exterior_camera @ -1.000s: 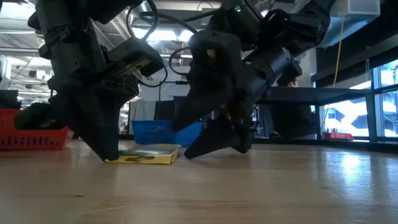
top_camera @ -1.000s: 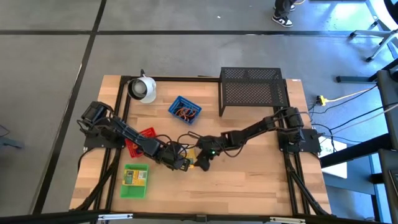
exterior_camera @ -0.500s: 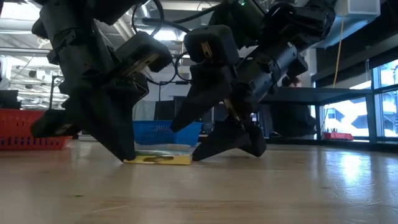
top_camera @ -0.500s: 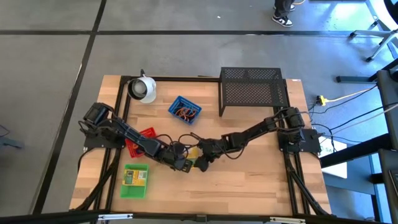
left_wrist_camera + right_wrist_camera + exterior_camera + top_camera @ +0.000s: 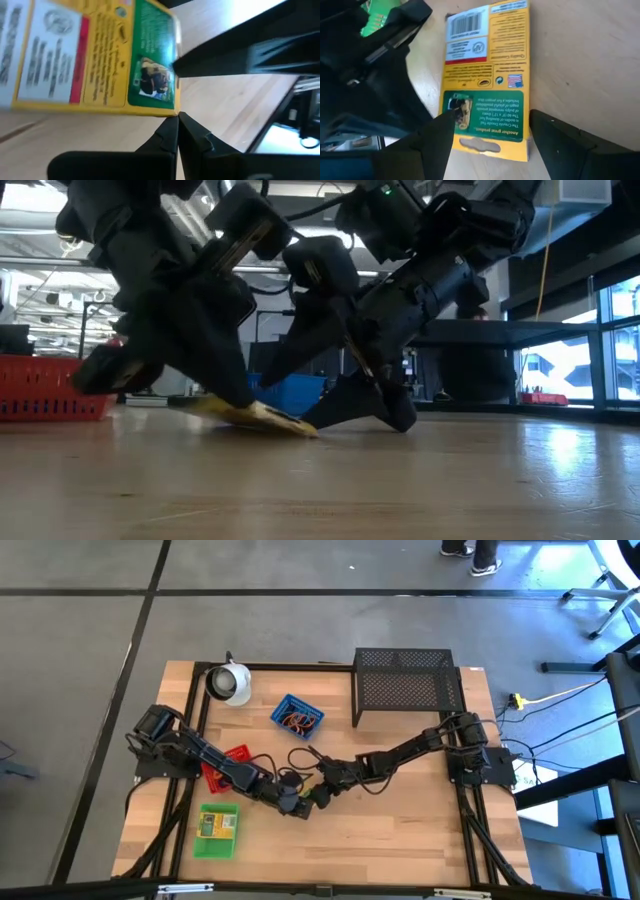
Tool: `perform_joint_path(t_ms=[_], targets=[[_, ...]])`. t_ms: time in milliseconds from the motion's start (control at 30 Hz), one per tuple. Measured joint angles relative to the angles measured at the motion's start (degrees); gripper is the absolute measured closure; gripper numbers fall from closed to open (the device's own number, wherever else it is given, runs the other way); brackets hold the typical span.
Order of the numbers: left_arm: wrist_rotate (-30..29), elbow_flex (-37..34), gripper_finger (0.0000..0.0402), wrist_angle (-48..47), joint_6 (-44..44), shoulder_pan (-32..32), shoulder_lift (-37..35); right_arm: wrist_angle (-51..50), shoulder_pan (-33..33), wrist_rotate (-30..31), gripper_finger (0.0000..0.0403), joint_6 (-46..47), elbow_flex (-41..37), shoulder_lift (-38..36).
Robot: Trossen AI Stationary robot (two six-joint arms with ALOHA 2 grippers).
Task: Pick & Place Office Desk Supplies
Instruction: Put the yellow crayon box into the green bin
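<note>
Yellow-green box [image 5: 487,75]: now tilted, formerly flat. Left gripper [image 5: 177,131] clenched; right gripper [image 5: 492,145] spread, straddling it. Wooden table [image 5: 400,830].

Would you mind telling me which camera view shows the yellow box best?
The right wrist view: the yellow box lies printed face up, nearly whole. The left wrist view shows part of it; the low view only its tilted edge; from above the grippers hide it.
</note>
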Motion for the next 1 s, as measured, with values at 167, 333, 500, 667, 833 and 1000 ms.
perform_joint_path(t_ms=[167,333,500,667,833,1000], targets=[[-1.2,0.1,0.04,2.4,0.7,0.0,-0.1,-1.1,-0.1,-1.5,0.014,-3.4,0.1,0.0],[-1.1,0.1,0.04,2.1,0.8,0.0,-0.1,-1.8,-0.4,-5.8,0.014,-10.8,0.1,-0.1],[-1.5,0.1,0.04,1.2,1.4,0.0,-1.1,-4.0,-0.4,-8.3,0.014,-23.2,0.2,-0.2],[-1.6,0.2,0.04,0.0,1.4,0.0,-1.5,-5.5,-0.2,-8.8,0.014,-36.8,0.1,-0.7],[-1.9,0.1,0.04,-0.3,1.3,0.6,-1.5,-9.5,0.7,-7.0,0.014,-47.8,-0.2,-3.1],[-1.4,0.1,0.04,0.0,2.1,2.2,-1.5,-12.5,4.0,6.4,0.014,-56.8,-0.3,-6.0]])
